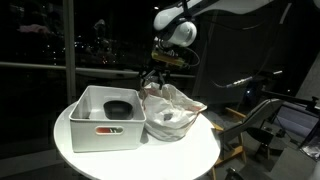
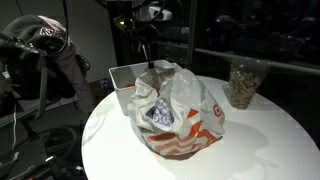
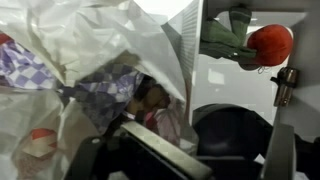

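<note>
Plastic bag [image 1: 172, 112], slumped on the desk [image 1: 70, 152] just beneath the spread, empty fingers [image 1: 150, 80], touching a white bin [image 1: 85, 128] beside them. Looks light, limp, slippery, crinkly; probably best pinched at the bunched upper rim nearest the fingertips.

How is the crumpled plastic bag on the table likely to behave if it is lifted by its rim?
The plastic bag looks thin and creased, so it would probably flop. Its cloth-like contents sag inside, so it likely hangs bottom-heavy. It seems light and might slide if pushed.
</note>
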